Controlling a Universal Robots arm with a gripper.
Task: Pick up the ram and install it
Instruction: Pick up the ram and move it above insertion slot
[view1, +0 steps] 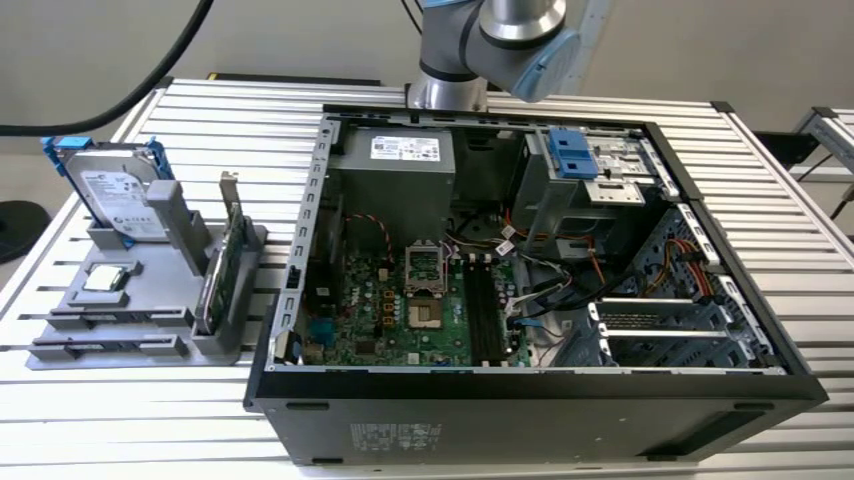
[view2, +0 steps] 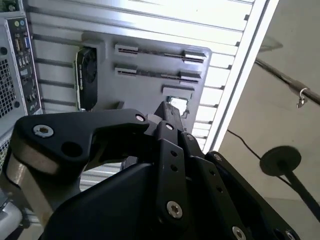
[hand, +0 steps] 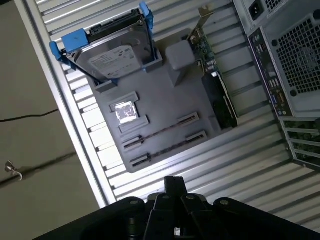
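Observation:
I cannot pick out the ram with certainty. The two narrow holders (hand: 162, 129) on the grey fixture (view1: 147, 300) show only thin dark lines along them, in both wrist views. On the motherboard, the long dark memory slots (view1: 482, 312) lie right of the processor socket. My gripper (hand: 173, 181) hangs high above the table, well away from the fixture. Its black fingers (view2: 169, 111) are pressed together, shut, and I see nothing between them. The arm's elbow (view1: 514, 35) sits over the back of the case.
The open computer case (view1: 534, 385) fills the table's middle. On the fixture stand a silver hard drive in blue rails (view1: 114, 190), a green card with a metal bracket (view1: 224, 265) and a small square chip (view1: 107, 279). Cables (view1: 534, 290) lie beside the memory slots.

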